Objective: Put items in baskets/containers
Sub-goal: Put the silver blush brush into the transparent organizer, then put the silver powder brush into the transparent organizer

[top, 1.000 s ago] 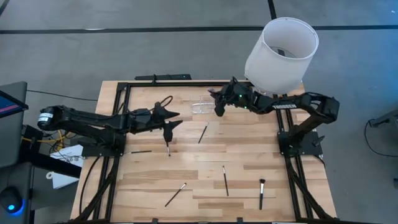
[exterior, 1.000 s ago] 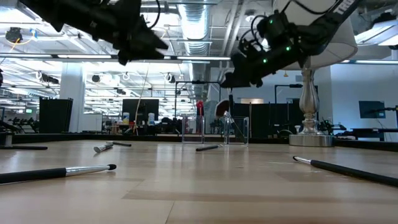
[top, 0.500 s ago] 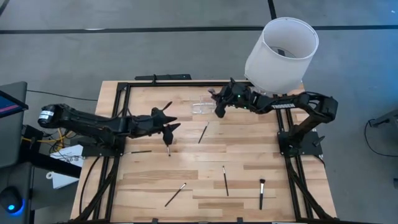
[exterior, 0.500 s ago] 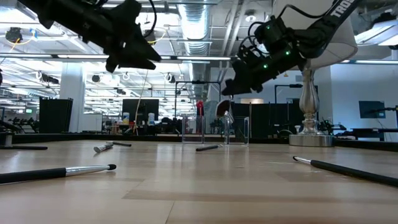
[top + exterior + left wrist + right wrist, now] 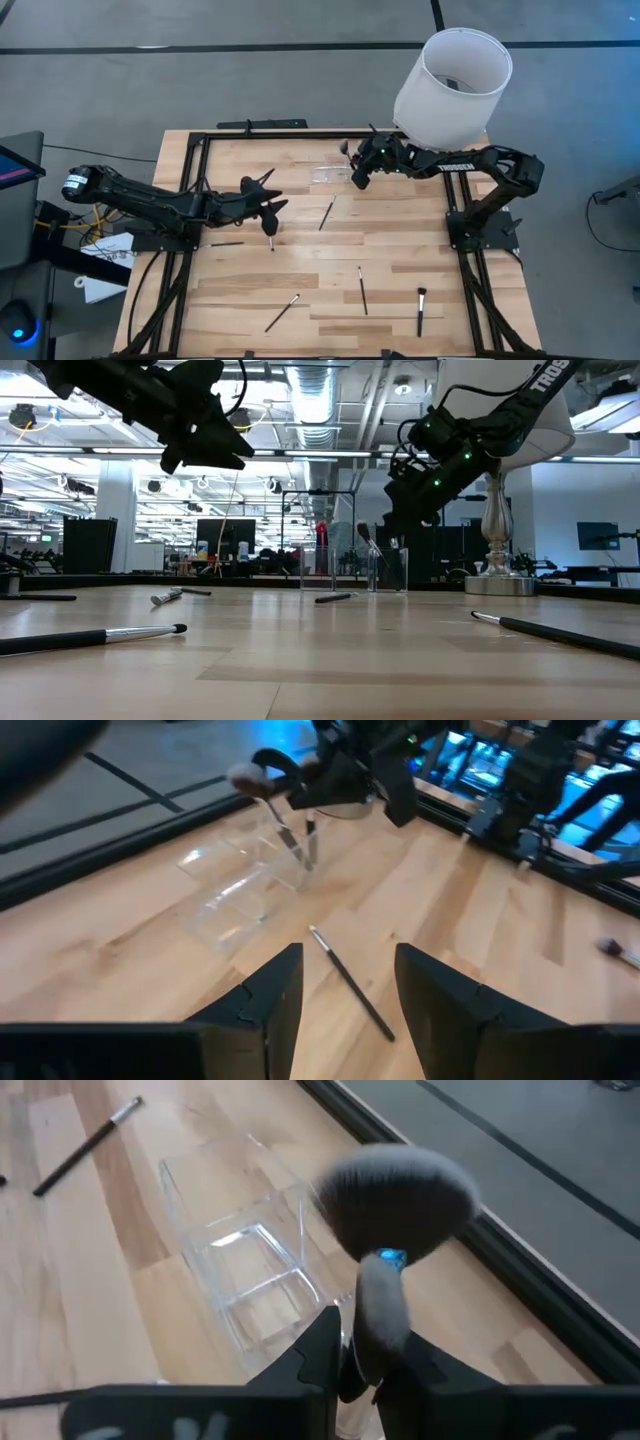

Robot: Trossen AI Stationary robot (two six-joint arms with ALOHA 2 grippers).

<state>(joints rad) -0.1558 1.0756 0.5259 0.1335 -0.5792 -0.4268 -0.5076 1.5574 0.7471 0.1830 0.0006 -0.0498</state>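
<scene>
Now we see the right gripper [image 5: 365, 1365] pinching a fluffy brush [image 5: 395, 1205] at the clear organizer [image 5: 250, 1270], its release seemingly next, while the left gripper [image 5: 345, 995] hovers open above the table [image 5: 400, 250].

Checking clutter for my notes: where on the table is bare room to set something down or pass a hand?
Free: the wood between the brush below the clear organizer and the right frame rail, and the near-left corner, left of the pale-handled brush. Crowded: around the organizer, where the right claw hangs beside it, and under the left claw.
</scene>
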